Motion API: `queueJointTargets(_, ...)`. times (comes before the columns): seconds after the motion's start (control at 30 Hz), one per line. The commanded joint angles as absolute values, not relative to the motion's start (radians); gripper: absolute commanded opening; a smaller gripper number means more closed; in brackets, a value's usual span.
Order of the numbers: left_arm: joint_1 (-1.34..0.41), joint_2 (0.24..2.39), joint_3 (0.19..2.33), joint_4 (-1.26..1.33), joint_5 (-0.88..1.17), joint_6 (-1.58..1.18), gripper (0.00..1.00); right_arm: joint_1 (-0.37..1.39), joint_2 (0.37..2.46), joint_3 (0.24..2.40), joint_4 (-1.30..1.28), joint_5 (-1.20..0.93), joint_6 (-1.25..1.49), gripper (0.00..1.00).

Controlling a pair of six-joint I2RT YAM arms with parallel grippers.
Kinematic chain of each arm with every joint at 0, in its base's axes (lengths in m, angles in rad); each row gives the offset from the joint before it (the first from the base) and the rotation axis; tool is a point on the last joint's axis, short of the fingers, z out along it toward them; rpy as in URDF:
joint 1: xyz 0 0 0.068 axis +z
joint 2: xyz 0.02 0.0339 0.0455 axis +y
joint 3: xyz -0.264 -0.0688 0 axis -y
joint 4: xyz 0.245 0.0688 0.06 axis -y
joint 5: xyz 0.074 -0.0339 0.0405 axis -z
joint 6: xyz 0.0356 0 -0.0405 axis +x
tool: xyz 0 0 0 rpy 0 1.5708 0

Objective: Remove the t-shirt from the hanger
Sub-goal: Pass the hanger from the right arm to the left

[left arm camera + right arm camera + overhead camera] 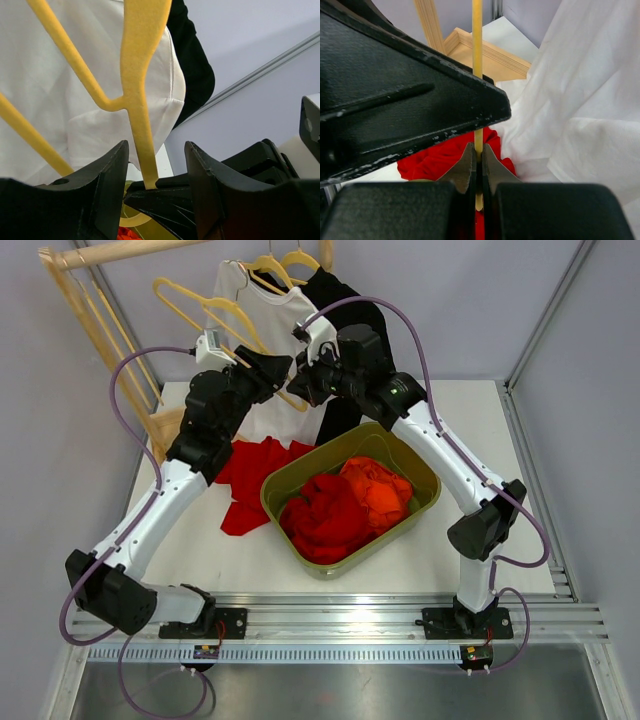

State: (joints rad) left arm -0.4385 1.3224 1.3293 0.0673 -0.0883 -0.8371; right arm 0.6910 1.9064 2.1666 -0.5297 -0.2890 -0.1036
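You seem to be securing the yellow hanger point(142, 75): right pincer point(479, 160) clamped on it, left pincer point(156, 150) open astride it, white t-shirt point(290, 315) at twelve o'clock; next, close left firmly.

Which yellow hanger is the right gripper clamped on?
The lowest yellow plastic hanger, in front of the white t-shirt, pinched in the right gripper; the other hangers hang higher.

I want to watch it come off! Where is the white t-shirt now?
In the top view, the white t-shirt hangs at the back of the table, behind the green tub, with a black garment just to its right.
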Motion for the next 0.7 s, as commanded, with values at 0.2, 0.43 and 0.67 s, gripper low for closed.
queueJointTargets(0.2,-0.442,1.338,1.359,0.149,-0.041,-0.877,0.47,0.696,1.848,2.177,-0.486,-0.334,-0.081,0.0)
queueJointTargets(0.43,-0.442,1.338,1.364,0.156,-0.028,-0.882,0.25,0.695,1.845,2.163,-0.483,-0.341,-0.077,0.0)
queueJointTargets(0.67,-0.44,1.333,1.355,0.158,-0.021,-0.876,0.1,0.696,1.844,2.166,-0.488,-0.359,-0.071,0.0)
